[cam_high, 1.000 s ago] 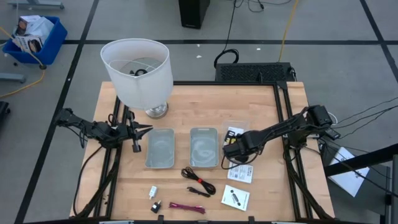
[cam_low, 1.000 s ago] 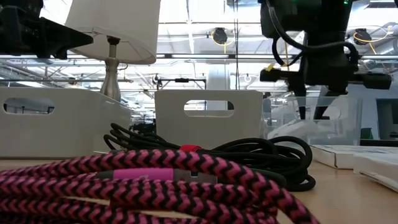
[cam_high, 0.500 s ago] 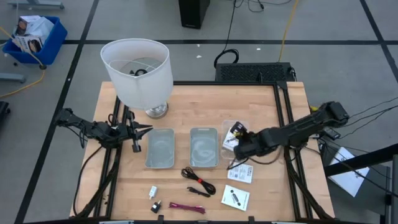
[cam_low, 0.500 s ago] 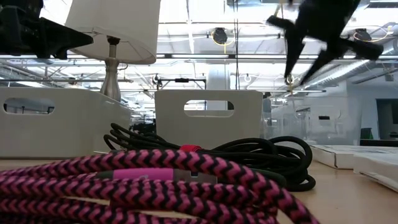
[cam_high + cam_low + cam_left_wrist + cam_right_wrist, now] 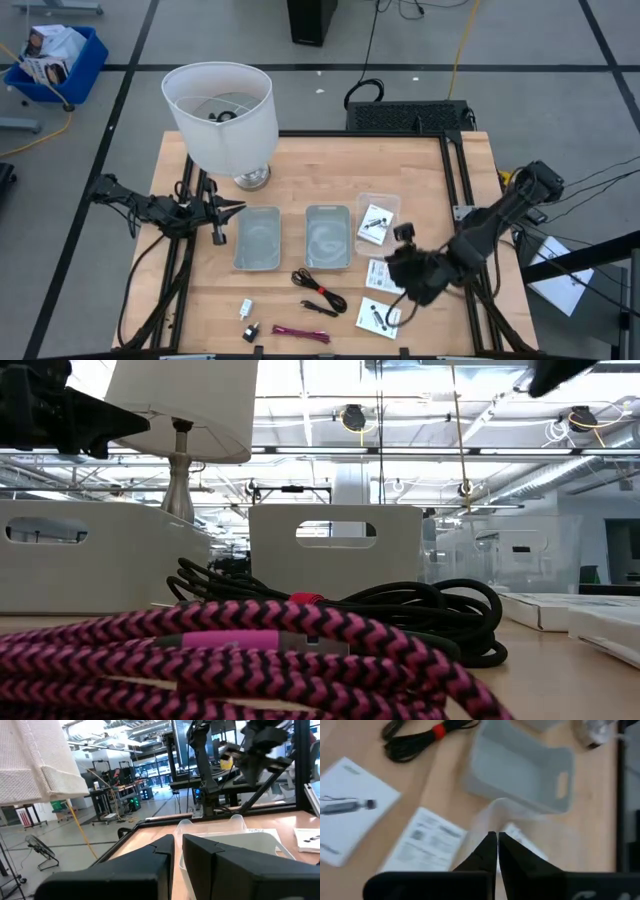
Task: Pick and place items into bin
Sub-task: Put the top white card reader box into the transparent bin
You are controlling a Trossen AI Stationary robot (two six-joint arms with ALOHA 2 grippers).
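My right gripper (image 5: pixel 407 272) is shut and hovers above the white packet (image 5: pixel 385 275) near the table's right side; in its wrist view the fingers (image 5: pixel 493 842) point down at the clear bin (image 5: pixel 500 817) and packets (image 5: pixel 426 841). A second packet (image 5: pixel 378 318) lies flat near the near edge. A third packet (image 5: pixel 375 222) lies inside the clear bin (image 5: pixel 377 203). The black cable (image 5: pixel 318 289), the red-magenta cable (image 5: pixel 300 333), the white plug (image 5: pixel 246 308) and the black piece (image 5: pixel 250 330) lie on the wood. My left gripper (image 5: pixel 228 210) waits, slightly open, at the table's left edge.
Two grey bins (image 5: pixel 257 238) (image 5: pixel 328 236) stand side by side mid-table, left of the clear bin. The big white lamp (image 5: pixel 222 115) stands at the far left. Bare wood (image 5: pixel 440 170) lies at the far right. The low view shows the cables (image 5: pixel 200 650) up close.
My right gripper has risen out of the clear bin, tipped, and swung toward the table's near edge and right, leaving the low view almost entirely. A white packet now lies in the clear bin. The left arm has kept still.
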